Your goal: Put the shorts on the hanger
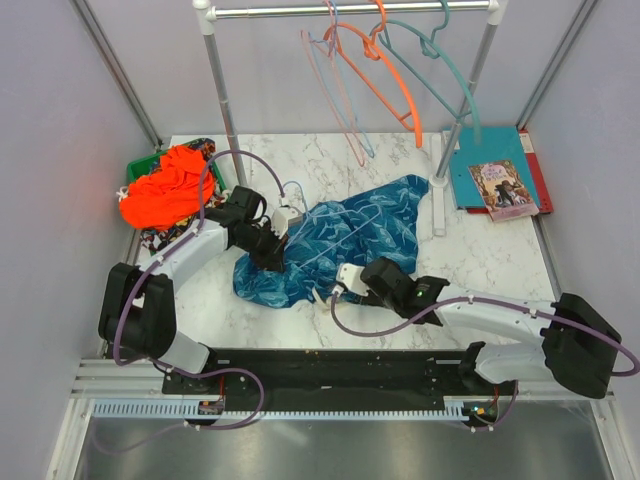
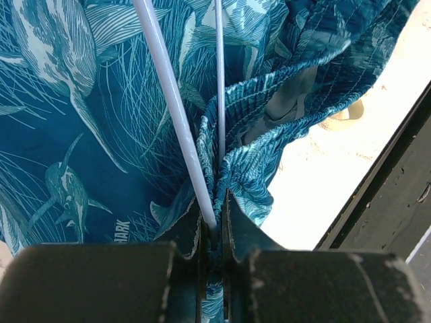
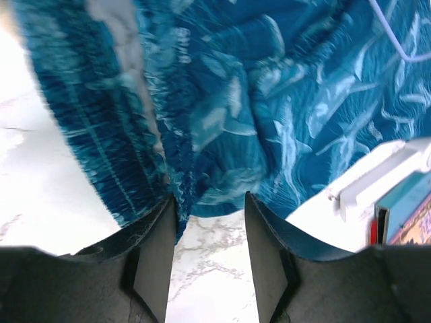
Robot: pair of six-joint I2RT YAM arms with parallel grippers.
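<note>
The dark-blue shorts point(image 1: 350, 235) with a teal fish print lie crumpled on the marble table. The thin pale hanger point(image 1: 352, 222) lies on them. My left gripper point(image 1: 272, 250) is at their left edge. In the left wrist view it point(image 2: 214, 232) is shut on the hanger's rod point(image 2: 172, 101) together with a gathered fold of the shorts' waistband point(image 2: 256, 134). My right gripper point(image 1: 345, 280) is open at the shorts' near edge. In the right wrist view point(image 3: 210, 215) the shorts' waistband point(image 3: 222, 134) hangs at its fingertips, touching the left finger point(image 3: 151, 235), with bare marble between the jaws.
A clothes rack point(image 1: 350, 10) at the back holds pink point(image 1: 340, 100), orange point(image 1: 385, 75) and teal point(image 1: 450, 70) hangers. Its white foot point(image 1: 440, 200) lies right of the shorts. An orange garment point(image 1: 170, 185) fills a green bin at the left. Books point(image 1: 500, 180) lie at the right.
</note>
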